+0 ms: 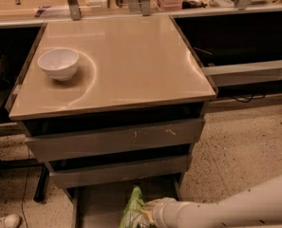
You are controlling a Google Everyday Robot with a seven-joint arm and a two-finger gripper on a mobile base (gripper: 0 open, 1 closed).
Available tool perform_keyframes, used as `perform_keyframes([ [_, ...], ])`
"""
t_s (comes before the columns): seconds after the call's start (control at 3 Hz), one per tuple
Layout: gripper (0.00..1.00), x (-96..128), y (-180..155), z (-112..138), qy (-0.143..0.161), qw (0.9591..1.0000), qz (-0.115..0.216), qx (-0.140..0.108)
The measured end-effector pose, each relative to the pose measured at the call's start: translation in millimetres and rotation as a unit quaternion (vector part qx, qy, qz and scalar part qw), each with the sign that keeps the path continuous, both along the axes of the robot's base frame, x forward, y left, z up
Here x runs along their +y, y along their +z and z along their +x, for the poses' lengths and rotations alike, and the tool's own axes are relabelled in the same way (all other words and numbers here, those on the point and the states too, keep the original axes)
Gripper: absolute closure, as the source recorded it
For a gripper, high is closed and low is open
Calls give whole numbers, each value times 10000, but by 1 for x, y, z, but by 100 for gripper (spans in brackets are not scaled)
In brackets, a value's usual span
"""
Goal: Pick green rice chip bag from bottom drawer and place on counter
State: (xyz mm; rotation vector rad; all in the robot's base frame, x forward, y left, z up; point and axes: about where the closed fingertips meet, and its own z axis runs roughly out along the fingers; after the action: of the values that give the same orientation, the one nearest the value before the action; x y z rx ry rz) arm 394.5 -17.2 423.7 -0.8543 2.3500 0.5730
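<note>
The green rice chip bag stands on end over the open bottom drawer, at the lower edge of the camera view. My gripper reaches in from the lower right on a white arm and is shut on the bag's right side. The bag hides little of the fingers. The bag sits just below the front of the middle drawer. The beige counter lies above the drawer stack.
A white bowl sits on the counter's left side. Two closed grey drawers are above the open one. Dark shelving flanks the cabinet on both sides. A shoe and a cable lie on the speckled floor at lower left.
</note>
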Motion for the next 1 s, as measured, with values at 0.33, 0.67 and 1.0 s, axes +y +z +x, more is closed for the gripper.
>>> perform_keyframes([
  [0.33,100,-22,37,-6,-239,9996,-112,83],
  [0.67,100,-49,96,-4,-410,9985,-351,-103],
  [1.0,100,-49,96,-4,-410,9985,-351,-103],
])
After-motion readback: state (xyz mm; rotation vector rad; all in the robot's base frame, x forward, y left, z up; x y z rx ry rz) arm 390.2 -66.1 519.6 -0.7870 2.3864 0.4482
